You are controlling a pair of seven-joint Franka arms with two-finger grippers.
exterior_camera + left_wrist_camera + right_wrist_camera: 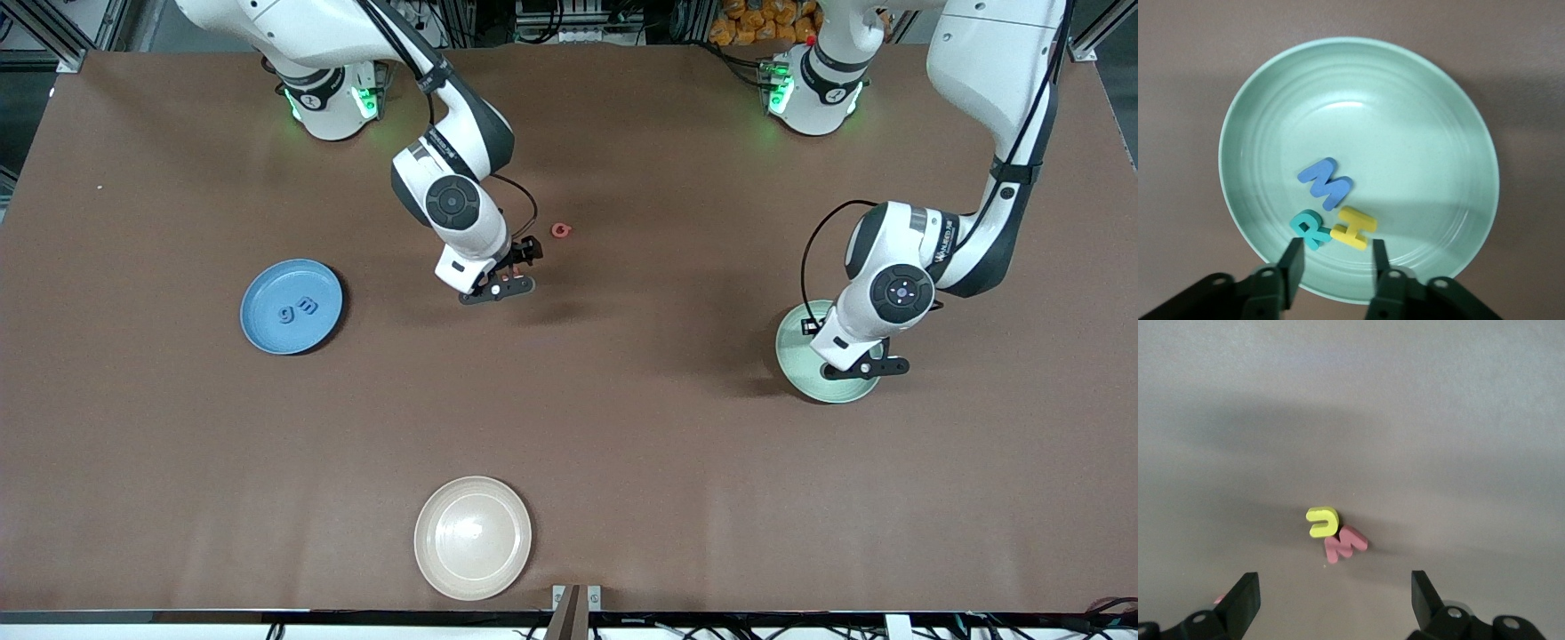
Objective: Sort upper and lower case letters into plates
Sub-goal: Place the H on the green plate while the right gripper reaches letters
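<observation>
Mint green plate [796,356] at about 3 o'clock on the desk [622,427], with the blue W [1326,183], teal R [1309,229] and yellow H [1353,227] lying flat in it, close together near the rim. Left gripper [1336,250] right over that plate, partly spread, holding nothing, the H just under its tips.

Sky blue plate [258,333] at about 9 o'clock, with the blue g [286,314] and a dark blue letter [306,307] in it. Cream plate [473,537] at 6 o'clock, not part of the job.

Right gripper [1333,581] low over the middle of the desk, spread wide and empty. Yellow u [1322,522] and red w [1345,544] on the desk below it, touching each other. Red Q [560,231] alone on the desk, at about 1 o'clock from the right gripper.

Things that could go wrong:
- Closing on the u and the w together, since both touch. Could pinch two at once, or flick one away.
- Hard to grab such thin, flat letters. Could slip out on the way to the blue plate.
- Lifting the left gripper carelessly could bump the H or tip the plate rim.
- Easy to mix up big W and small w, so watch which plate.
</observation>
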